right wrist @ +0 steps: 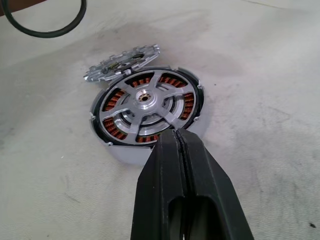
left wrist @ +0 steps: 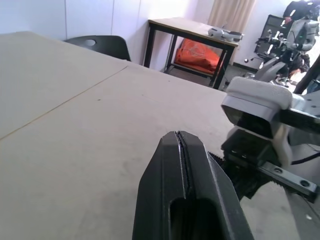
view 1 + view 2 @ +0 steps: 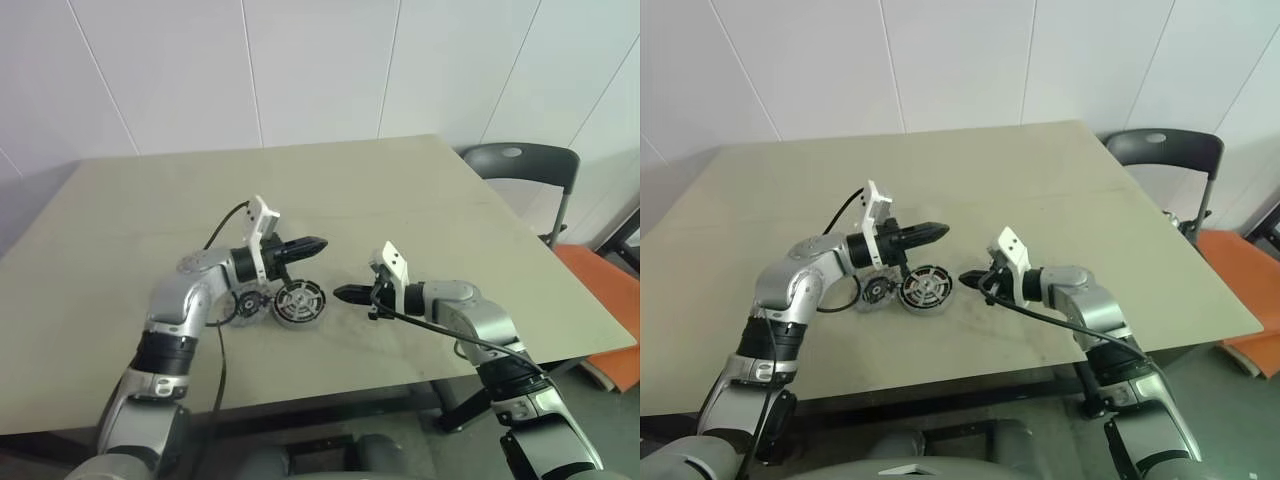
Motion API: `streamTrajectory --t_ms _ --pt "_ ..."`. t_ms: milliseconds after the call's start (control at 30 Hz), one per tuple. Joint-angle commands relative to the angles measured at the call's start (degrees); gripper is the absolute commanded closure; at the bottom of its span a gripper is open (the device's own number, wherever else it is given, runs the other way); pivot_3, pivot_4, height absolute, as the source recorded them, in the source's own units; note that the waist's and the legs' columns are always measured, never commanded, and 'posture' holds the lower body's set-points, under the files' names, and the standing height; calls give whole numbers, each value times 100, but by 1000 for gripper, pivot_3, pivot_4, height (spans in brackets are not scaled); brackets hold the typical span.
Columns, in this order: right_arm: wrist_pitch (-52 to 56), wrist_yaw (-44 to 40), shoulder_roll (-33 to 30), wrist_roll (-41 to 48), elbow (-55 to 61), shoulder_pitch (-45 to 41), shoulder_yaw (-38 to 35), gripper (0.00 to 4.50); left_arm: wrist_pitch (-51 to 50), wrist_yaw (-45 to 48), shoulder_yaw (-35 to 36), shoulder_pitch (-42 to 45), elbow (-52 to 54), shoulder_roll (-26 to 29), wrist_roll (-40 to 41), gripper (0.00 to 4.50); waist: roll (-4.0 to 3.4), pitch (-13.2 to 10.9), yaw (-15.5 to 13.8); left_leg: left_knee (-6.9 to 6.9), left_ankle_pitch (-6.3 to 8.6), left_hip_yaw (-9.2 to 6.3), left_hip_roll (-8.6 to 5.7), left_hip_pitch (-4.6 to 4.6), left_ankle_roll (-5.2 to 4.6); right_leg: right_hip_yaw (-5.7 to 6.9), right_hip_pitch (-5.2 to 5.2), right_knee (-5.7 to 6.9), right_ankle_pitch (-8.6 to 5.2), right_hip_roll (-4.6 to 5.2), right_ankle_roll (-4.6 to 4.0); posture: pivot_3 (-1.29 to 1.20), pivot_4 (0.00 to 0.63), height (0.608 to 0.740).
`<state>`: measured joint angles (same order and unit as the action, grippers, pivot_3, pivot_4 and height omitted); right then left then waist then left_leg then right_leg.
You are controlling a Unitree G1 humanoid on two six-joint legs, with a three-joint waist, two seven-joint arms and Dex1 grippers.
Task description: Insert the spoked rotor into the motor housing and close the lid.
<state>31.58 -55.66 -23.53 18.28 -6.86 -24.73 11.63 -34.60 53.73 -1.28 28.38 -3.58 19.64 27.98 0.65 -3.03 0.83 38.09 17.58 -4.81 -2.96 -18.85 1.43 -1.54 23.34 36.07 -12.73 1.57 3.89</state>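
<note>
Table [image 3: 420,200], beige, with a grey chair [image 3: 525,165] at its 2 o'clock corner. Housing [image 1: 147,107], copper windings showing under a spoked cover, lies near the table's front, with the lid [image 1: 122,62] touching its 9 o'clock side. Left gripper [image 3: 318,244] hangs clenched and empty above the housing; right gripper [image 3: 340,293] sits clenched, empty, just beside its 3 o'clock edge.

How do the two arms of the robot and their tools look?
Both arms are silver-grey metal with black joint bands. Each wrist carries a white camera bracket and a thin black cable. The left tool and right tool each have two black, tapered fingers.
</note>
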Motion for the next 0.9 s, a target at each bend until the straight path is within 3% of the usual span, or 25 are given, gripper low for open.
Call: streamTrajectory --t_ms 33,267,467,767,900 --pt "-141 -53 1 0 74 -131 -48 4500 -117 -35 108 -265 432 184 137 4477 0 0 3 0 0 0 0 0 0 0 0 0 -4 0 6 0 0 740" --pt "-166 -62 -27 -29 36 -160 -50 4500 -378 -420 -408 -1039 566 720 -508 4477 -2 -1 -3 0 0 -1 0 0 0 0 0 -1 -7 0 9 0 0 740" --pt "-202 -74 -18 -73 -35 -239 -41 4500 -860 -500 -936 -1209 458 1050 -807 4477 -7 1 -15 0 0 -2 -1 21 -1 4 -21 -3 -19 2 -5 0 0 740" --pt "-285 -114 13 -113 -153 -292 -44 4500 -471 -762 190 -602 381 259 -1 4477 -3 -12 -31 5 0 -4 -1 37 0 6 -44 -5 -24 7 -7 0 0 740" --pt "-334 -132 35 -130 -217 -306 -23 4500 -430 -669 345 -494 539 87 272 4477 -2 -13 17 -4 1 0 0 25 0 4 -26 -8 -13 6 14 0 0 740"
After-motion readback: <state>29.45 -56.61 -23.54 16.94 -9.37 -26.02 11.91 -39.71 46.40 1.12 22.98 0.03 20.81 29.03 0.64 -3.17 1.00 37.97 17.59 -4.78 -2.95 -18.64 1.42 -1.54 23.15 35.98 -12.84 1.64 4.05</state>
